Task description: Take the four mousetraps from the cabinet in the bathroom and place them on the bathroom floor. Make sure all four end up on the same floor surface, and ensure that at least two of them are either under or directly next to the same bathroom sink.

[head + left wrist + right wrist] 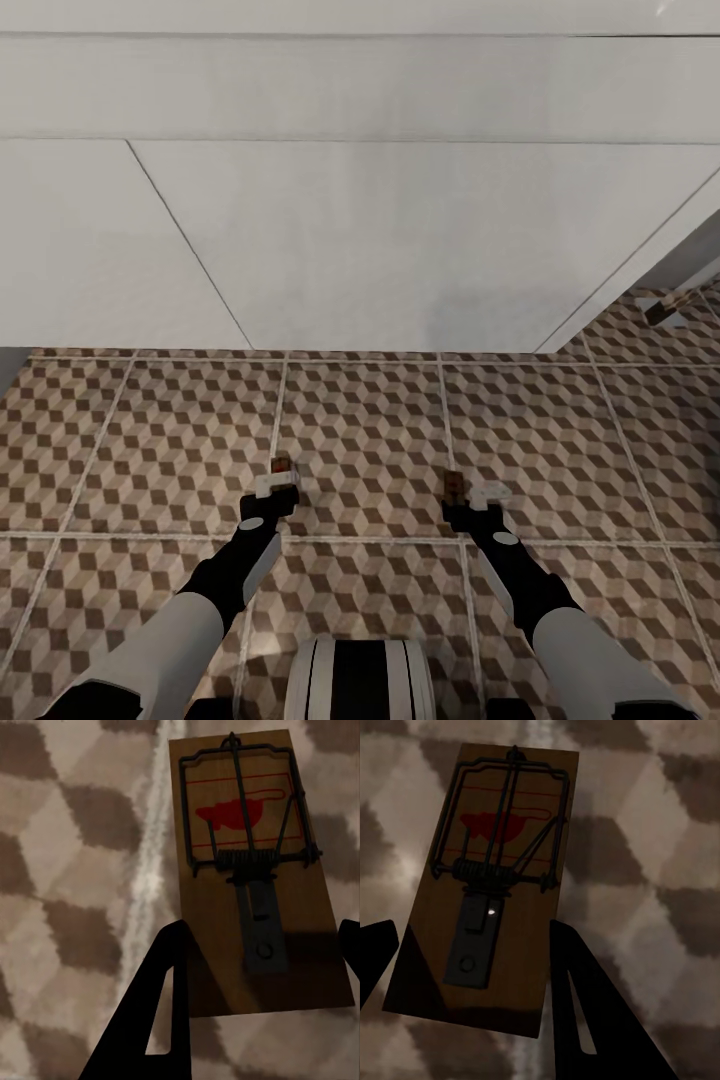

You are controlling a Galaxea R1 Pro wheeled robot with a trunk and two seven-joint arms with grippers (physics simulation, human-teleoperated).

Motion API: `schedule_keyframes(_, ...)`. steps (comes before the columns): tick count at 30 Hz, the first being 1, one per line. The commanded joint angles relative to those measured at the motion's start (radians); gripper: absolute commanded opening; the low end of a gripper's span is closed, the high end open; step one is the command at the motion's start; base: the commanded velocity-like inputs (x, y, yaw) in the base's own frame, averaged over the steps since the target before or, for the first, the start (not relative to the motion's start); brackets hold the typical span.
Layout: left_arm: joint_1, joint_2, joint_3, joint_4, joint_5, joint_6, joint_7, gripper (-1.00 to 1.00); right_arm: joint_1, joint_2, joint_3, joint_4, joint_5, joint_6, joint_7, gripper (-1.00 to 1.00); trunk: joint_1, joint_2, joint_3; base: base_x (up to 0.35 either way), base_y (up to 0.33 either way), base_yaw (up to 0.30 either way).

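2 tools, left tool [283,487] and right tool [470,492], each clamp a mousetrap [251,862] [487,892] low over the bathroom floor [370,430], near the white sink front [400,240], ready for setting down.

**Two mousetraps low over the cube-patterned floor**

The left mousetrap [255,870] is a flat brown wooden slab with a dark wire spring bar, a grey metal tab and a red mouse print — it sits between the left claw's [279,487] dark fingers [150,1012]. The right mousetrap [487,885], alike in build, sits between the right claw's [470,492] fingers. Both hang above the bathroom floor [370,430] of brown, beige and white cube tiles — in front of the white sink [400,240].
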Motion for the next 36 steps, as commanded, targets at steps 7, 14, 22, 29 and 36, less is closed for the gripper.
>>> schedule_keyframes(7,0.000,0.001,-0.008,-0.009,0.009,0.008,0.015,-1.00,0.000,0.001,0.003,-0.007,0.003,0.009,-0.006,-1.00,0.000,0.000,-0.001,0.000,0.000,0.000)
schedule_keyframes(14,0.000,0.001,-0.009,-0.019,0.009,0.002,0.018,-1.00,0.000,0.002,0.002,-0.033,0.003,0.005,-0.008,-1.00,0.000,0.000,-0.001,0.000,0.000,0.000)
schedule_keyframes(22,0.000,0.006,-0.008,-0.015,0.008,-0.012,0.011,-1.00,0.000,0.001,-0.019,-0.067,0.001,0.002,-0.034,-1.00,0.000,0.000,-0.001,0.000,0.000,0.000)
schedule_keyframes(29,0.000,0.012,-0.007,-0.005,0.007,-0.025,-0.035,-1.00,0.002,0.007,-0.024,-0.061,-0.003,0.003,-0.040,-1.00,0.000,0.000,-0.001,0.000,0.000,0.000)
schedule_keyframes(36,0.000,0.020,-0.007,-0.003,0.004,-0.025,-0.100,-1.00,-0.005,0.009,-0.025,0.005,-0.002,-0.003,-0.040,-1.00,0.000,0.000,-0.001,0.000,0.000,0.000)
